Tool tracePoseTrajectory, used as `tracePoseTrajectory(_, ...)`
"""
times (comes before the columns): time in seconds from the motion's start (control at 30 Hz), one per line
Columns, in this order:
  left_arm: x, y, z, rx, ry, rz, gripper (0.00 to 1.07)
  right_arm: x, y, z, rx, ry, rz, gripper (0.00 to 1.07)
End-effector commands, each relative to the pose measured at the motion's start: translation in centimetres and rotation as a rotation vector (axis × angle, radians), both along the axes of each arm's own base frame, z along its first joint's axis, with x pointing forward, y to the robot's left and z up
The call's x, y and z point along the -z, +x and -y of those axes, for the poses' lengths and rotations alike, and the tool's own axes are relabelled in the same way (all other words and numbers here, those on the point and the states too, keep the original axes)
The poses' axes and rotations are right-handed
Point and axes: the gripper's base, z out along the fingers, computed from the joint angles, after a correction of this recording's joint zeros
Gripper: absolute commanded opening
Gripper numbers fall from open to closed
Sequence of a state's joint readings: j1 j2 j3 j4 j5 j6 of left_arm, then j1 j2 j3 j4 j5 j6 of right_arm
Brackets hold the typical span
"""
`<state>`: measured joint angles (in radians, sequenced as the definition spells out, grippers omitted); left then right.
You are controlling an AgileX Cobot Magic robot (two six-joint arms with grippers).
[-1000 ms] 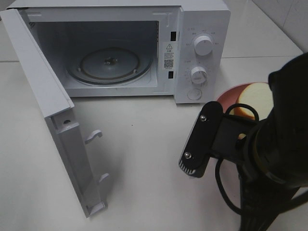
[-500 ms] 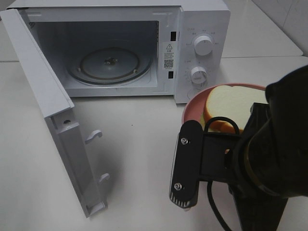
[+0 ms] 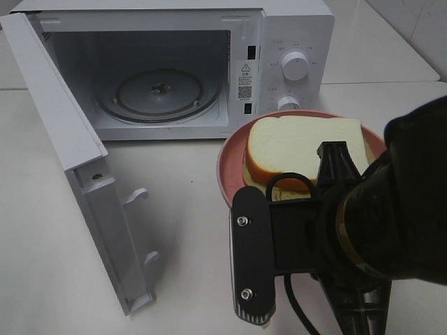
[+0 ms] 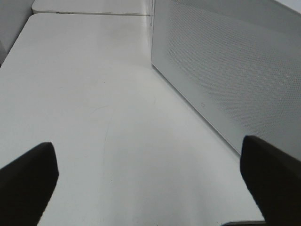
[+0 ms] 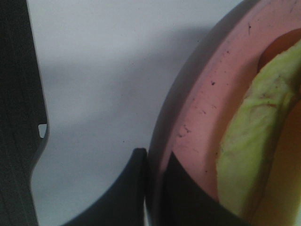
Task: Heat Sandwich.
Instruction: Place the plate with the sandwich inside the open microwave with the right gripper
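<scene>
From above, the sandwich (image 3: pixel 304 148), square white bread with a tan crust and pale green lettuce peeping out below, lies on a round pink plate (image 3: pixel 225 171). The plate is before the microwave (image 3: pixel 297 28) dials, toward the right side of the table (image 3: pixel 188 230). The bulky black right arm (image 3: pixel 391 223) hides the plate's near half. The door (image 3: pixel 66 139) stands wide, showing a glass turntable (image 3: pixel 157 94).

Left wrist view: the left gripper (image 4: pixel 149 186) has its jaws released, wide apart over matte white table beside the door's dotted face.

Right wrist view: the right gripper (image 5: pixel 153 188) has its jaws clenched on the plate's smooth rim. The lettuce is blurred and the bread cut off.
</scene>
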<state>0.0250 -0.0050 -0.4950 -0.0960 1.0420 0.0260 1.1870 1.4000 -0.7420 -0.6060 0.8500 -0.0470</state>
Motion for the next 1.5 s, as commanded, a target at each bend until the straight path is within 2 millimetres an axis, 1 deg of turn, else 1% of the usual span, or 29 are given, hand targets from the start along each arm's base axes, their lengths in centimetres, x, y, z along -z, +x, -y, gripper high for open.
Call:
tracePoseTrajectory(0.03,0.0,-0.3,0.0,0.003,-0.001,0.023,1.03,-0.2,0.2,0.1,-0.053,-0.024,0.038,0.02)
tracePoseTrajectory(0.13,0.0,-0.3,0.0,0.003,-0.001,0.023,1.03,-0.4,0.4,0.0,-0.069,-0.025,0.057,0.02)
tracePoseTrajectory(0.23,0.0,-0.3,0.0,0.003,-0.001,0.023,1.03,-0.4,0.4,-0.5,-0.051,0.051,0.06,0.02)
tracePoseTrajectory(0.27,0.0,-0.3,0.0,0.003,-0.001,0.023,1.03,-0.4,0.4,-0.5,-0.051,0.051,0.06,0.02)
tracePoseTrajectory(0.37,0.0,-0.3,0.0,0.003,-0.001,0.023,1.03,-0.5,0.7,-1.0,-0.151,0.053,0.094,0.0)
tracePoseTrajectory(0.43,0.0,-0.3,0.0,0.003,-0.001,0.023,1.03,-0.5,1.0,-0.9,-0.175,0.049,0.093,0.0)
tracePoseTrajectory(0.57,0.0,-0.3,0.0,0.003,-0.001,0.023,1.03,-0.4,1.8,-0.4,-0.173,0.04,0.07,0.0)
tracePoseTrajectory(0.6,0.0,-0.3,0.0,0.003,-0.001,0.023,1.03,-0.4,2.4,0.1,-0.192,0.018,0.064,0.0)
tracePoseTrajectory(0.73,0.0,-0.3,0.0,0.003,-0.001,0.023,1.03,-0.3,3.1,0.4,-0.239,-0.005,0.059,0.0)
tracePoseTrajectory(0.87,0.0,-0.3,0.0,0.003,-0.001,0.023,1.03,-0.4,4.3,1.1,-0.298,-0.027,0.068,0.0)
tracePoseTrajectory(0.9,0.0,-0.3,0.0,0.003,-0.001,0.023,1.03,-0.4,4.3,1.1,-0.298,-0.027,0.068,0.0)
tracePoseTrajectory(0.97,0.0,-0.3,0.0,0.003,-0.001,0.023,1.03,-0.3,4.9,1.5,-0.338,-0.039,0.058,0.0)
tracePoseTrajectory(1.23,0.0,-0.3,0.0,0.003,-0.001,0.023,1.03,-0.2,6.1,2.0,-0.463,-0.018,0.045,0.0)
tracePoseTrajectory(1.37,0.0,-0.3,0.0,0.003,-0.001,0.023,1.03,-0.2,7.0,2.8,-0.539,-0.039,0.045,0.0)
tracePoseTrajectory(1.5,0.0,-0.3,0.0,0.003,-0.001,0.023,1.03,-0.1,7.4,3.4,-0.595,-0.046,0.013,0.0)
